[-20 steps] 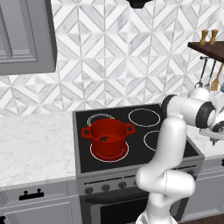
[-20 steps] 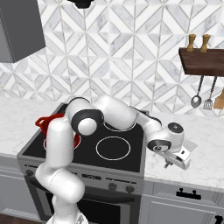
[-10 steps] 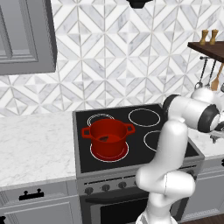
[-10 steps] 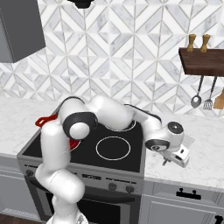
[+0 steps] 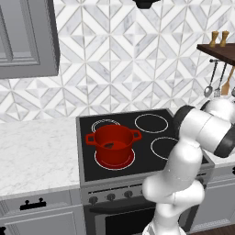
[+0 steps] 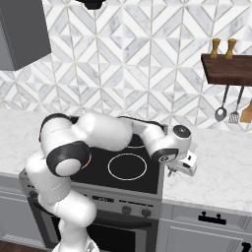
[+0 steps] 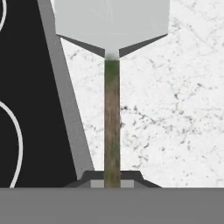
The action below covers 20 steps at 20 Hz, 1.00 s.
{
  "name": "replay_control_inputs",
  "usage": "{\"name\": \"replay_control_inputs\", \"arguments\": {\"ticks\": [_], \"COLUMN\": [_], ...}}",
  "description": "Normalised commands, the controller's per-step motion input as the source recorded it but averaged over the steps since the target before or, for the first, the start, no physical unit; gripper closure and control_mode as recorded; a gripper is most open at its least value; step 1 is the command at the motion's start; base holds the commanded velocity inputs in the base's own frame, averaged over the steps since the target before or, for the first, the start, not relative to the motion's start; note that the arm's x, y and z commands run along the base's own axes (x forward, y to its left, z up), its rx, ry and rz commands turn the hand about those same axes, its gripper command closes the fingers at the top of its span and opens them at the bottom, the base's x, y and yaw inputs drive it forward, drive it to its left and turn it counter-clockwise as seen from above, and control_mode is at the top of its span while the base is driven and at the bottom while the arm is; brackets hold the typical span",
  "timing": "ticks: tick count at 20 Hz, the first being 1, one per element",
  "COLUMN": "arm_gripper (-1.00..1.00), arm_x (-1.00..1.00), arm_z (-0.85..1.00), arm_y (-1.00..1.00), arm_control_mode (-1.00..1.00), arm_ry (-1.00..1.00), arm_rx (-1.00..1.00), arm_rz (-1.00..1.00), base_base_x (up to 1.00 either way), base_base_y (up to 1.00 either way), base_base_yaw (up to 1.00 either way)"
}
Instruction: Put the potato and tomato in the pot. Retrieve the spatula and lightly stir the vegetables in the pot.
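Note:
My gripper (image 7: 112,182) is shut on the thin dark handle of the spatula (image 7: 112,113). Its pale grey blade (image 7: 111,22) points away from the hand, over the marble counter just right of the stove's edge. From the right base view the gripper (image 6: 180,167) hangs at the stove's front right corner, with the pale blade (image 6: 191,159) sticking out to its right. The red pot (image 5: 113,145) stands on the front left burner, well to the left of the hand. A small dark shape lies inside it. I cannot make out the potato or the tomato.
The black stove (image 6: 147,179) has white burner rings. Marble counter (image 6: 219,165) runs to both sides. At the right wall a wooden shelf (image 6: 229,70) carries two grinders, with a ladle (image 6: 221,113) and other utensils hanging beneath. A grey wall cabinet (image 5: 25,39) hangs upper left.
The hand, still shut on the spatula, has moved left from over the counter toward the stove's right edge. The arm's elbow has swung forward. The pot has not moved.

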Motion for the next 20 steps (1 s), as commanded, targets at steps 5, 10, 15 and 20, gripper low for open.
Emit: {"name": "replay_control_inputs", "arguments": {"ticks": [5, 10, 15, 20], "arm_gripper": [1.0, 1.0, 1.0, 1.0], "arm_x": [0.0, 0.02, 0.08, 0.02], "arm_z": [0.0, 0.6, 0.81, 0.67], "arm_y": [0.1, 0.34, 0.55, 0.65], "arm_control_mode": [-1.0, -1.0, -1.0, -1.0], "arm_ry": [0.0, -0.02, 0.0, -0.14], "arm_rx": [-0.02, 0.0, -0.1, -0.25], "arm_rz": [0.02, 0.18, 0.38, 0.43], "base_base_x": [0.0, 0.0, 0.0, 0.0], "base_base_y": [0.0, 0.0, 0.0, 0.0], "base_base_yaw": [0.0, 0.0, 0.0, 0.0]}}
